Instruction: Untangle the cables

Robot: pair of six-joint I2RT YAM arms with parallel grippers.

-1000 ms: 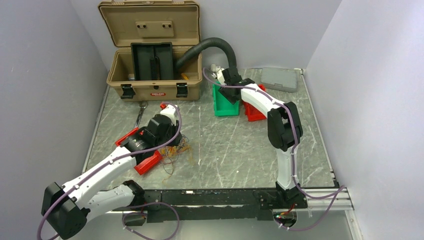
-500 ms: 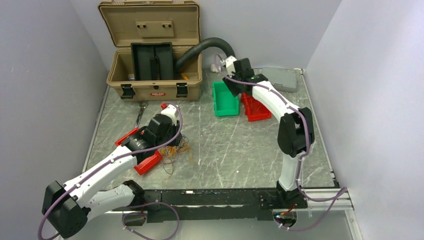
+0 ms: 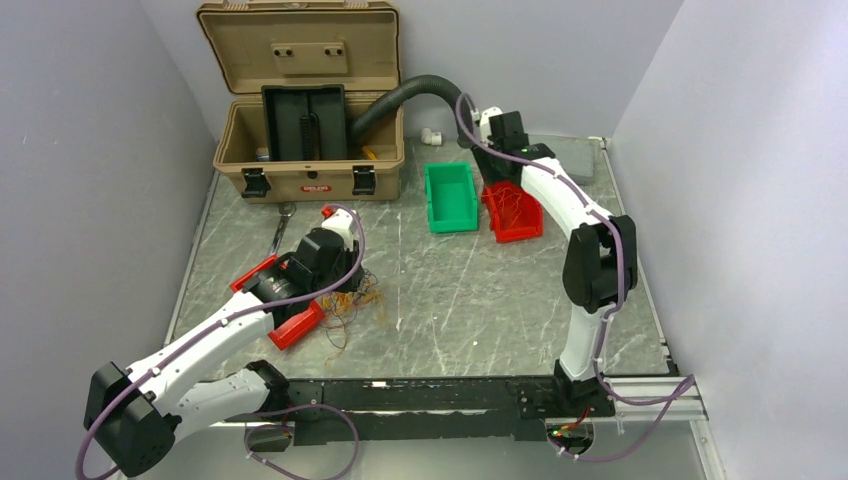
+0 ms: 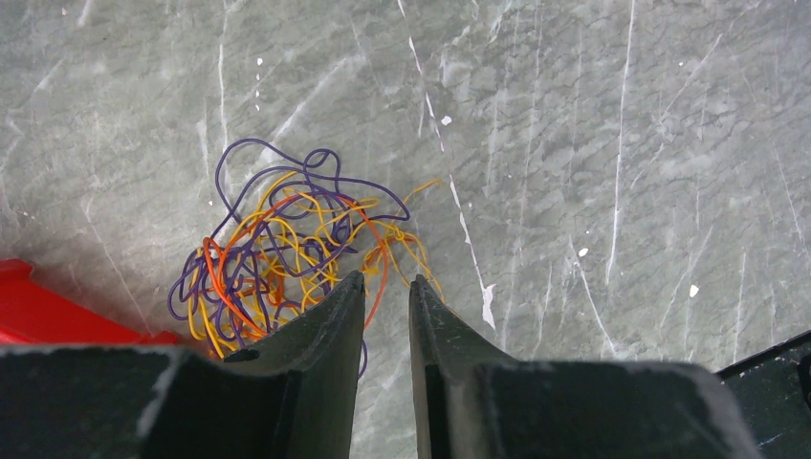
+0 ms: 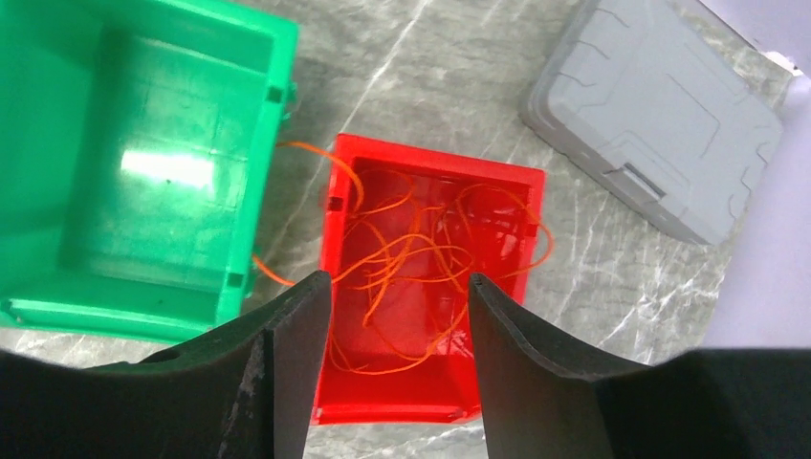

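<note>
The cables (image 4: pixel 287 249) lie as a tangled bundle of purple, yellow and orange strands on the marble table, also visible from above as cables (image 3: pixel 355 297). My left gripper (image 4: pixel 387 279) hangs low at the bundle's right edge, fingers only narrowly apart. One orange strand runs down past the left fingertip, and nothing is clamped. From above, the left gripper (image 3: pixel 342 285) sits over the bundle. My right gripper (image 5: pixel 399 277) is open above a red bin (image 5: pixel 430 382) holding loose orange wires (image 5: pixel 421 253). From above the right gripper (image 3: pixel 492 155) is at the back.
A green bin (image 5: pixel 172 143) stands left of the red bin (image 3: pixel 515 212). A grey case (image 5: pixel 660 124) lies at back right. An open tan toolbox (image 3: pixel 300 110) and black hose (image 3: pixel 420 90) fill the back. Another red bin (image 3: pixel 295 325) sits under my left arm, near a wrench (image 3: pixel 280 228).
My right arm has risen and shifted slightly right, near the red bin. The left arm and the cable bundle have not moved.
</note>
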